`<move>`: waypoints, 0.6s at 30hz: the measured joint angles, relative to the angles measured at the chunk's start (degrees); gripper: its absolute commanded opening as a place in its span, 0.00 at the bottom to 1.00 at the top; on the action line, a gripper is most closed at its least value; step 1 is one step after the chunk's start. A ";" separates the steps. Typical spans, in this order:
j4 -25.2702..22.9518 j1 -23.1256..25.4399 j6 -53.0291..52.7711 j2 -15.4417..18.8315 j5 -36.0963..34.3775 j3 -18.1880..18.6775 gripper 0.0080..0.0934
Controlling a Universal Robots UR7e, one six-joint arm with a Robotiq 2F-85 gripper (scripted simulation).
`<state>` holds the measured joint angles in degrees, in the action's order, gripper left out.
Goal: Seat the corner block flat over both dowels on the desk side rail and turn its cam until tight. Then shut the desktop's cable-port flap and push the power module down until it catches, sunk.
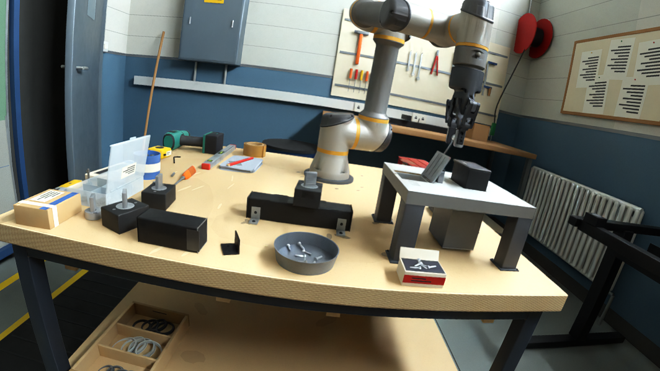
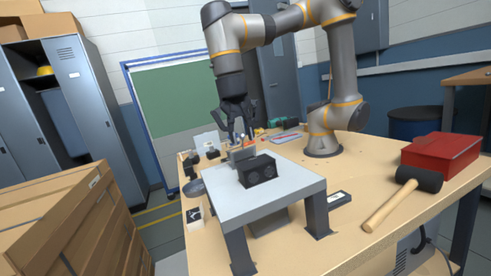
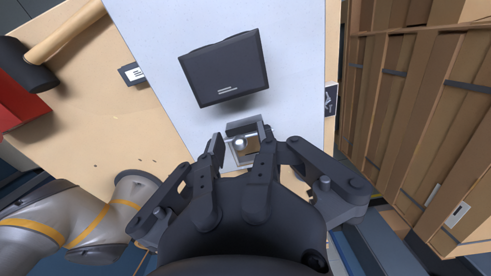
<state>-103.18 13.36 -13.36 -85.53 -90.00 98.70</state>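
On the small grey desktop (image 1: 454,191) at the right of the bench, the cable-port flap (image 1: 436,167) stands tilted up over its opening, with a thin rod ending in a ball knob (image 3: 240,142) rising from it. The black power module (image 1: 470,174) sticks up from the desktop just beside the flap. My gripper (image 1: 457,138) hangs directly above the knob, open and holding nothing; the knob lies between its fingers (image 3: 240,147) in the wrist camera. Further left, the corner block (image 1: 308,190) sits on the black desk side rail (image 1: 300,211), its cam (image 1: 310,177) on top.
A grey bowl of screws (image 1: 306,252) lies in front of the rail, and a small open screw box (image 1: 421,266) sits near the bench's front edge. A mallet (image 2: 406,193) and a red case (image 2: 442,152) lie right of the desktop. Black blocks and a clear organiser crowd the bench's left end.
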 measured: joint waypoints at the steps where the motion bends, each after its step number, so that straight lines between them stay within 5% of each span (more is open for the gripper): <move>1: 0.00 0.00 0.00 0.00 0.00 0.00 0.47; 6: 0.00 0.00 0.00 0.00 0.00 0.00 0.45; 18: 0.00 0.00 0.00 0.00 0.00 0.00 0.17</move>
<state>-103.18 13.36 -13.36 -85.53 -90.00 98.71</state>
